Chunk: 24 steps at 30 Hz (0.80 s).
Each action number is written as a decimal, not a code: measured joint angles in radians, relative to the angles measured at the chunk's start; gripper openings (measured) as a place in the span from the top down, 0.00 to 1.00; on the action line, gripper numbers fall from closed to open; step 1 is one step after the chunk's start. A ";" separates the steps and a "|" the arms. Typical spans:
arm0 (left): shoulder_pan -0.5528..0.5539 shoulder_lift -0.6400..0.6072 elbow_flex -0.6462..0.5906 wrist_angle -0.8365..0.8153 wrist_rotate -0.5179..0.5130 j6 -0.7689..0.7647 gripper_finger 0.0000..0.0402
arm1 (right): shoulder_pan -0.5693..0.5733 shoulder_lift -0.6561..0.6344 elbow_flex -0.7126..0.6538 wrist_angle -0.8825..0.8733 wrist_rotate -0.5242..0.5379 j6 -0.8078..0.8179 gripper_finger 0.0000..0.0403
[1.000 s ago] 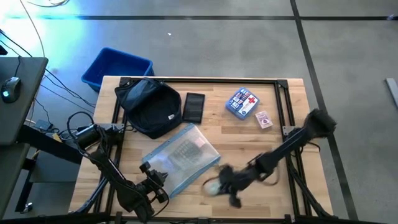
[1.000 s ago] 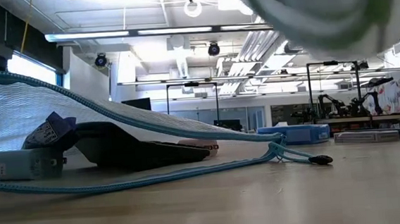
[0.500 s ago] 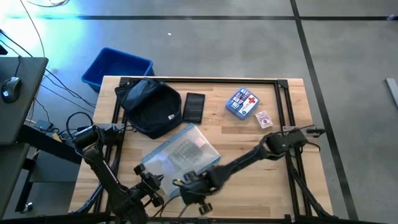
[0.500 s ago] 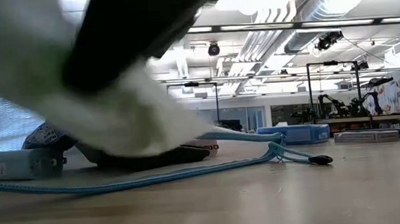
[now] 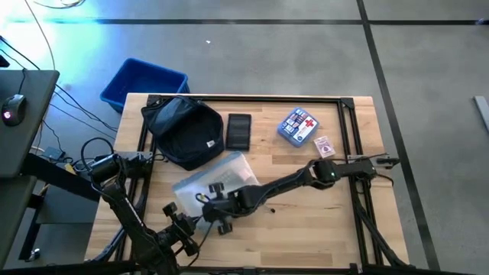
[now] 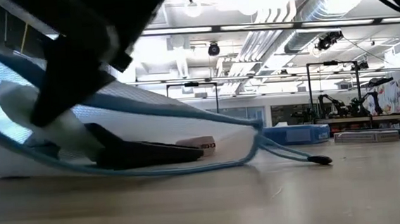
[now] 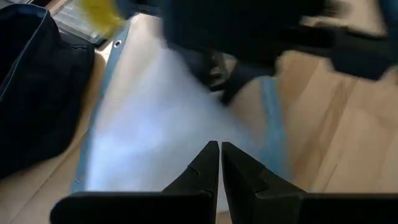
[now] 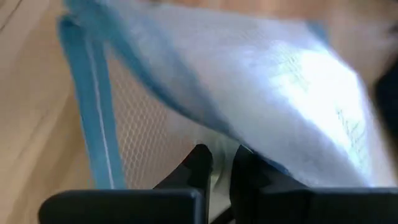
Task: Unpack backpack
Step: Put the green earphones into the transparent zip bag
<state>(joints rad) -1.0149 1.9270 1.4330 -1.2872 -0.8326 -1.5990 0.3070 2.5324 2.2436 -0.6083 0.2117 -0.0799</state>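
Backpack: the backpack (image 5: 183, 131) sits upper left of the frame.
Right gripper: the right gripper (image 5: 218, 214), reaching across the mesh pouch (image 5: 214, 177), fingers barely parted, a thin whitish item between them.
Left gripper: the left gripper (image 7: 219, 163) clenched, empty, lower left.
Advice: probably lift clear without snagging mesh.

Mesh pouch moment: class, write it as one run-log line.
backpack: far left of table, untouched | right pincer: at mesh pouch, near front edge | left pincer: shut, beside pouch
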 joint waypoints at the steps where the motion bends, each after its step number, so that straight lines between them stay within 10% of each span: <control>1: 0.000 0.000 0.000 0.001 0.000 0.000 1.00 | -0.008 0.000 0.000 0.020 0.001 0.000 0.94; 15: -0.005 0.001 0.000 0.025 0.030 0.003 1.00 | -0.052 0.000 -0.001 0.073 0.241 0.177 0.56; 24: -0.038 0.002 0.000 0.022 0.043 -0.020 1.00 | 0.031 -0.002 -0.001 -0.007 0.173 0.079 0.50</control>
<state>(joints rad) -1.0525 1.9289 1.4330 -1.2650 -0.7898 -1.6185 0.3380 2.5309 2.2429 -0.6154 0.3847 -0.0014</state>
